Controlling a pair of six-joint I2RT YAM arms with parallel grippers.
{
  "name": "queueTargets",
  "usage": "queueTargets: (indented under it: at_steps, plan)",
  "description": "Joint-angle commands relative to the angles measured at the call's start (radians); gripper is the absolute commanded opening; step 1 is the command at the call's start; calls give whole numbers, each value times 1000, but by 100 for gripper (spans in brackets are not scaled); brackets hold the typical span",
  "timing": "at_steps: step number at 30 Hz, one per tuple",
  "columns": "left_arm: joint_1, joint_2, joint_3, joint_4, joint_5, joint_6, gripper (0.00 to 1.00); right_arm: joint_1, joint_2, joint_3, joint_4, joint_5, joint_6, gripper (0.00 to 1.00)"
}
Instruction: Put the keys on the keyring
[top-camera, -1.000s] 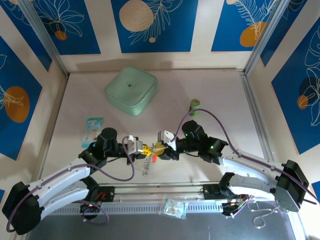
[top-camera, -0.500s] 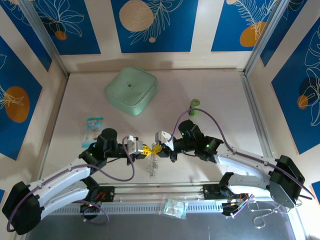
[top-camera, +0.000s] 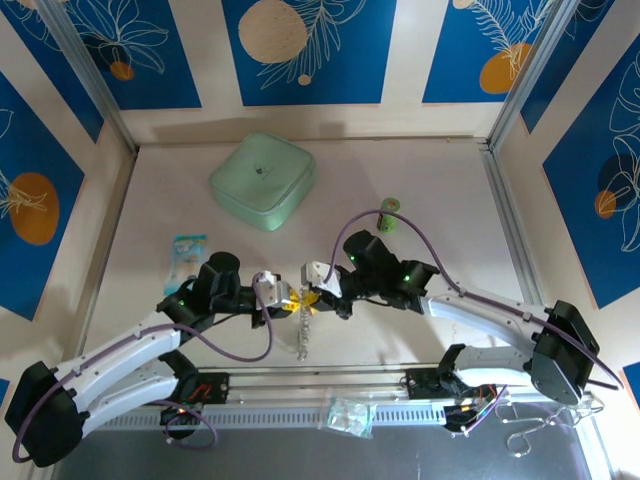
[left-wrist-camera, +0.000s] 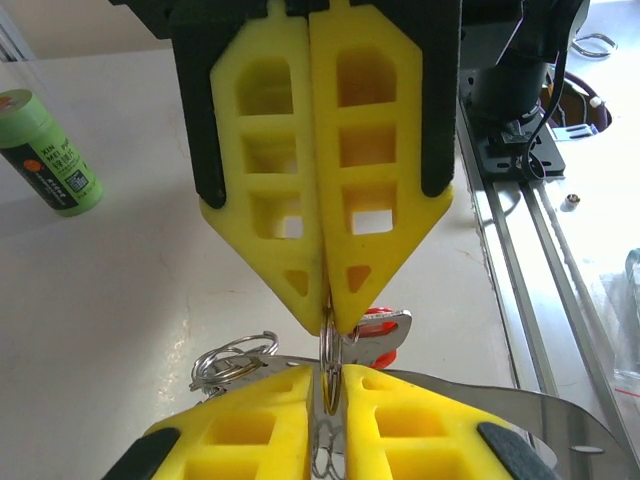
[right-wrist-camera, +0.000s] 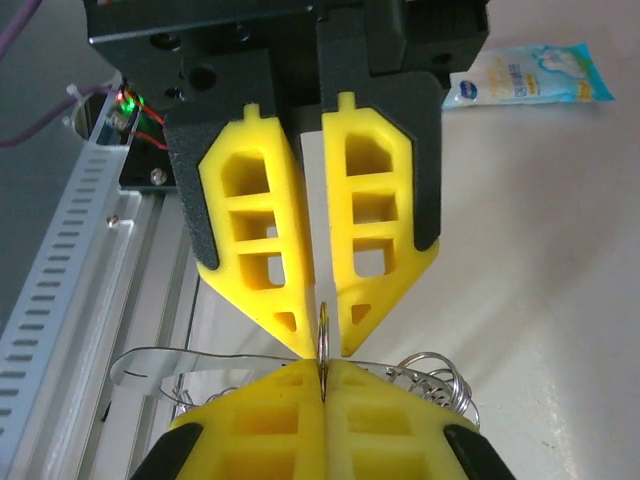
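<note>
Seen from above, whatever sits where the left gripper (top-camera: 292, 297) and right gripper (top-camera: 314, 297) meet is too tiny to tell apart. The silvery strand (top-camera: 302, 335) dangling below them is too fine to show its links. From the left wrist, a red plastic key head (left-wrist-camera: 378, 322) peeps round the right gripper's yellow fingertip, its blade hidden. The thin metal ring (left-wrist-camera: 327, 345) disappears downward between the left gripper's fingers. The green labelled cylinder (left-wrist-camera: 50, 150) is just clipped by the left edge. From the right wrist, one end of the blue-and-white sachet (right-wrist-camera: 530, 75) is hidden behind the black gripper body.
</note>
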Motion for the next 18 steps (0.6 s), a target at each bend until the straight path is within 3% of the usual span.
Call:
queueTargets:
  at_steps: [1, 4, 8, 10, 12, 15, 18]
  plan:
    - [-8, 8, 32, -7, 26, 17, 14, 15, 21, 79, -104, -12, -77, 0]
    - [-7, 13, 36, -10, 40, 25, 0, 27, 40, 112, -144, -3, -96, 0]
    - [-7, 2, 35, -28, 34, 34, 0, 22, 10, 107, -135, -5, -84, 0]
    - [-7, -10, 14, 27, 40, -4, 0, -3, -36, 54, -49, -46, -28, 18]
    - [-7, -21, -29, 147, 57, -86, 0, -33, -75, -14, 54, -96, 36, 26]
    - [-7, -22, -71, 285, 76, -173, 0, -47, -93, -86, 157, -123, 106, 28]
    - [-7, -18, -72, 289, 82, -180, 0, -46, -90, -114, 208, -125, 146, 28]
